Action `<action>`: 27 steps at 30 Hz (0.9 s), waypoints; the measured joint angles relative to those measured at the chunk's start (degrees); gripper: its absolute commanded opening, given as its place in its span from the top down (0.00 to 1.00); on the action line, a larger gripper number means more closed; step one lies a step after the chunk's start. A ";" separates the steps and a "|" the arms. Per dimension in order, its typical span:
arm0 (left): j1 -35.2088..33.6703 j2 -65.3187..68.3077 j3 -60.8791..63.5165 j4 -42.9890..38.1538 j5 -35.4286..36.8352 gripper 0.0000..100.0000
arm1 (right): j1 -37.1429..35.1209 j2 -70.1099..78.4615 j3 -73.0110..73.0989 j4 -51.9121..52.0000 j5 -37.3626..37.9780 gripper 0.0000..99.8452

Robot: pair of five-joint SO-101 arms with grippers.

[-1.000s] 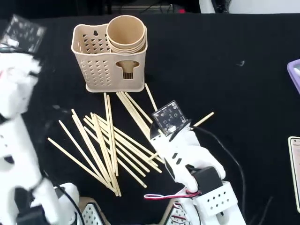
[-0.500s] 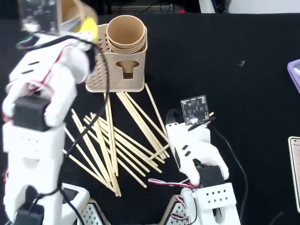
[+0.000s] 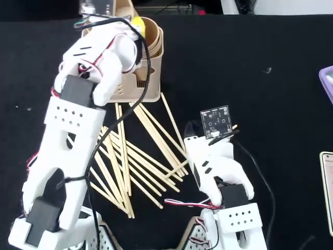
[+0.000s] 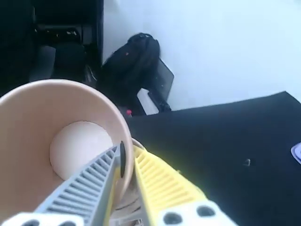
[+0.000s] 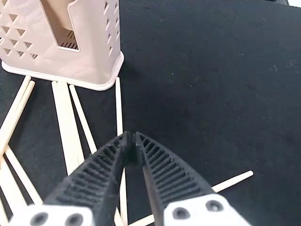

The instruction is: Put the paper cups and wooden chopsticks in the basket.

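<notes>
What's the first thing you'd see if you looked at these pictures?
A big white arm lies stretched across the black table, and its left gripper pinches a cup right at the basket. In front of the basket, lots of chopsticks lie scattered, with the shut right gripper above some of them.

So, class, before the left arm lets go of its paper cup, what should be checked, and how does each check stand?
1. Left claw clamped on brown paper cup wall: ok.
2. Cup centred over stacked brown paper cups in beige perforated plastic basket: cannot tell.
3. Right claw away from basket: ok.
4. Wooden chopsticks in basket: not ok, on black table.
</notes>
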 measured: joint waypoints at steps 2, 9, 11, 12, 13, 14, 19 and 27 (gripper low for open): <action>0.09 0.18 0.00 0.79 0.00 0.97 | 0.00 0.00 0.00 0.00 0.00 0.99; 3.60 3.69 0.18 0.70 0.00 0.97 | 0.00 0.00 0.00 0.00 0.00 0.99; 4.31 3.78 0.18 -0.35 0.00 0.97 | 0.00 0.00 0.00 0.00 0.00 0.99; 4.84 3.78 0.18 -0.70 0.00 0.97 | 0.00 0.00 0.00 0.00 0.00 0.99; 5.36 4.13 -0.26 -0.70 0.00 0.97 | 0.00 0.00 0.00 0.00 0.00 0.99; 5.89 4.31 -0.70 -0.79 0.00 0.97 | 0.00 0.00 0.00 0.00 0.00 0.99; 7.30 4.31 -0.88 -0.79 -0.09 0.97 | 0.00 0.00 0.00 0.00 0.00 0.99; 7.30 4.31 -1.76 3.34 -0.09 0.97 | 0.00 0.00 0.00 0.00 0.00 0.99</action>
